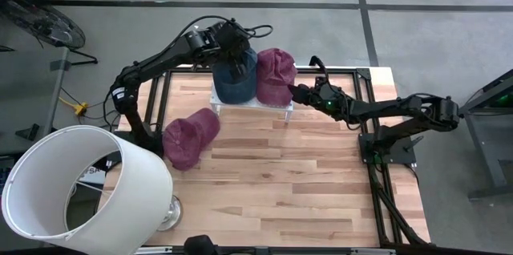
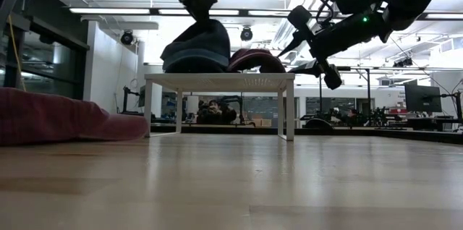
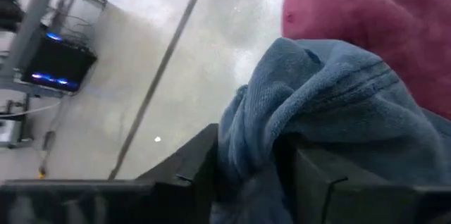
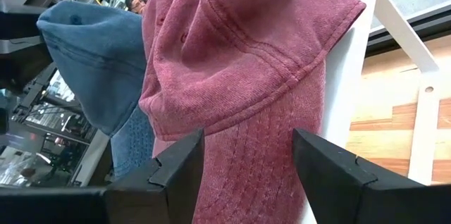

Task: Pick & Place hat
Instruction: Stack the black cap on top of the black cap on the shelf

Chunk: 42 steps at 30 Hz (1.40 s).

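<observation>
Unlabelled blue hat (image 3: pixel 331 104) in left claw (image 3: pixel 246 175)

The desk (image 1: pixel 304 183) is pale wood in butcher-block strips, smooth with a soft sheen. The blue cap (image 1: pixel 234 78) is washed denim-like cloth, matt, with stitched seams. Both maroon caps (image 1: pixel 275 74) (image 1: pixel 189 136) are faded, slightly rough cotton. The small white stand (image 2: pixel 217 79) looks smooth and painted. The lampshade (image 1: pixel 64 187) is matt white.

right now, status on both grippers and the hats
Left gripper partly open on blue hat over white stand. Right gripper open at red hat on stand. Another red hat on table.
</observation>
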### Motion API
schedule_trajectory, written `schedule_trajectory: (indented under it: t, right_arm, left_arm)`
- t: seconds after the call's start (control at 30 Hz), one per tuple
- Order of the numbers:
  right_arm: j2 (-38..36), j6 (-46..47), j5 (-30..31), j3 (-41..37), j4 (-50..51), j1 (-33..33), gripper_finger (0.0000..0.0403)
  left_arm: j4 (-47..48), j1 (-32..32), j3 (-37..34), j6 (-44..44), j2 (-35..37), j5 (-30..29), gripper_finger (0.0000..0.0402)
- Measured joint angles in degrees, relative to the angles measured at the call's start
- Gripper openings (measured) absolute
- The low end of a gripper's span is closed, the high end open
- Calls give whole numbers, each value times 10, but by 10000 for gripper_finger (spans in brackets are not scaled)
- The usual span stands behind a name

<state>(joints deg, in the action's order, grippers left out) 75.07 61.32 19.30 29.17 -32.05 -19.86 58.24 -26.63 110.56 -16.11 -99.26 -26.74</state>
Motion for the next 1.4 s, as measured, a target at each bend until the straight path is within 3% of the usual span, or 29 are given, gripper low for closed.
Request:
schedule_trajectory:
  t: [0.17,0.3,0.73,1.4]
  right_arm:
    - [0,0,0,0,0,0,206]
    - [0,0,-2,0,0,0,206]
    - [0,0,-3,0,0,0,206]
    - [0,-10,-19,0,-4,0,206]
  left_arm:
    - [-4,0,0,-9,0,-66,188]
    - [-7,0,3,-17,0,-72,205]
    - [16,0,58,-7,2,-75,207]
    - [51,14,58,50,17,-77,207]
